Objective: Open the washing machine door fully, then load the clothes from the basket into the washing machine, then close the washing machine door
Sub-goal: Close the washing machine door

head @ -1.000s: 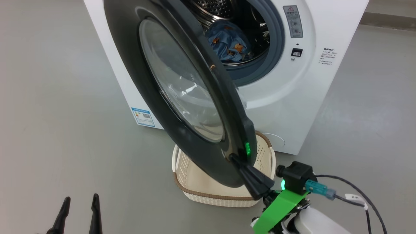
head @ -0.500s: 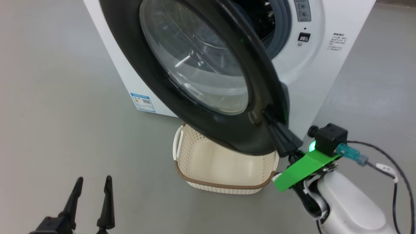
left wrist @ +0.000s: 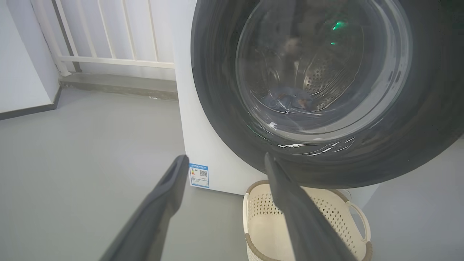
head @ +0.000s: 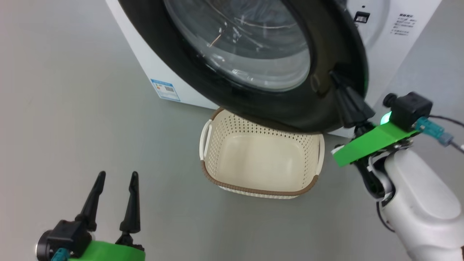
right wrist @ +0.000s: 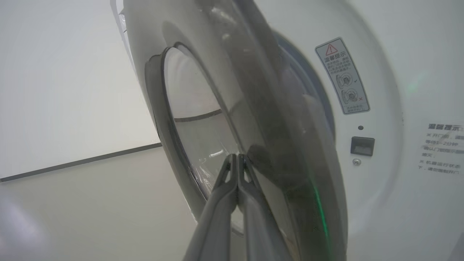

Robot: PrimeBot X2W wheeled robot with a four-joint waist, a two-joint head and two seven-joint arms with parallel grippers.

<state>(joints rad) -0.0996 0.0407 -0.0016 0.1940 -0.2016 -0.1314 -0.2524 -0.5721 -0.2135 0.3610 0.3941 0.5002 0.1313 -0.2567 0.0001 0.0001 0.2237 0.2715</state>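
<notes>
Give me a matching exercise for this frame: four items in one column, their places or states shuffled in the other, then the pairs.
1 basket
2 left gripper
3 right gripper
4 clothes

A shut, tips against the door
B seen through the door
C open, above the floor
D standing under the door's lower edge

Pairs: 1-D, 2-C, 3-A, 4-B

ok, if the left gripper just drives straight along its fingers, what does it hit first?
Probably the washing machine door, on its dark outer ring. The left gripper is open, the way there looks free, and the basket sits below that line. Depth is unclear.
</notes>
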